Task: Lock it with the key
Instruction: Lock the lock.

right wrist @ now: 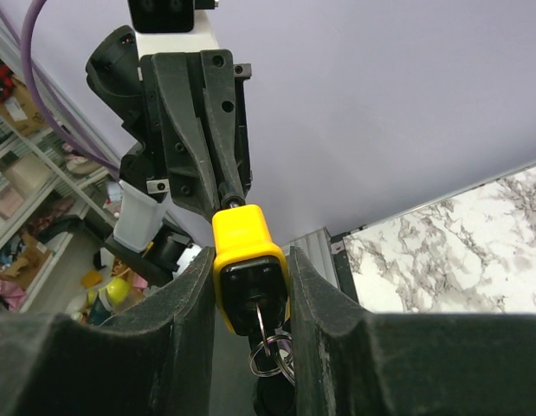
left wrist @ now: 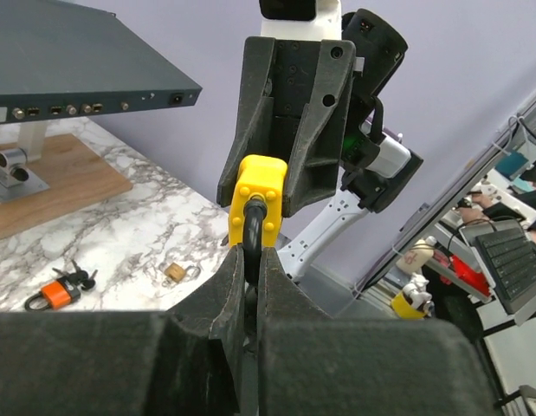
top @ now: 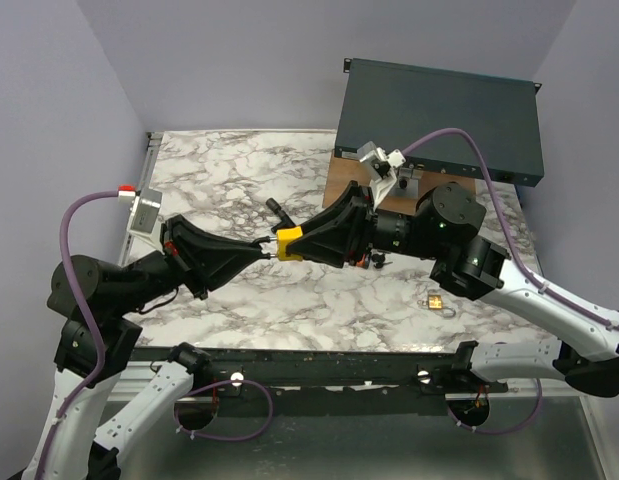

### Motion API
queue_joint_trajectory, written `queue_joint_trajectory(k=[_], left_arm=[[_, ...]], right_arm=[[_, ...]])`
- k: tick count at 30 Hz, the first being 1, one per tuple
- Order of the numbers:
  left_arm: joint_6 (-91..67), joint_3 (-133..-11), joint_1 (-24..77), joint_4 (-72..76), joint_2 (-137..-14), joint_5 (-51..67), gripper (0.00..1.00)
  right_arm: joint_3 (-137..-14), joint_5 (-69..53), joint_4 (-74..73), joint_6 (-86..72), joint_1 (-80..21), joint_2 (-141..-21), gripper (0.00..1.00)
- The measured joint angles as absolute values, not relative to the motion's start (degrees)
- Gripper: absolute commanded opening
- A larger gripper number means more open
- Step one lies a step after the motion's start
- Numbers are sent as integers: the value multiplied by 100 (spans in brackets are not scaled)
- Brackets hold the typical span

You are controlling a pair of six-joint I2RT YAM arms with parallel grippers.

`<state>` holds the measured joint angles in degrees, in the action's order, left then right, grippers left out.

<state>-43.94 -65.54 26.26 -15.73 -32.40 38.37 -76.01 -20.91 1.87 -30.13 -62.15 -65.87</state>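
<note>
A white marble-patterned surface with grey veining is shown. At its far right corner a brown wooden board is laid flat on it. A dark, flat equipment chassis is carried above the board on silver brackets, and a row of ports is seen along one edge. Toward the near right side a small brass padlock is laid on the marble. An orange padlock with a bunch of keys is laid near it but apart from it. A small black object is seen at mid-surface; its kind cannot be told.
</note>
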Motion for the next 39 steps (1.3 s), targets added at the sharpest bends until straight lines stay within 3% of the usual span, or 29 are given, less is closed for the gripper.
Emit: queue_joint_trajectory(k=[13,39], left_arm=[[-3352,-7269,2633,-2246,-3393,3929,0],[-4453,-6348,2589,-956,-3227,3793,0]], right_arm=[[-7920,-2342,104,-3341,-6233,-6720,1],[-7937,-2174,292,-3089,-6160,-6901,1]])
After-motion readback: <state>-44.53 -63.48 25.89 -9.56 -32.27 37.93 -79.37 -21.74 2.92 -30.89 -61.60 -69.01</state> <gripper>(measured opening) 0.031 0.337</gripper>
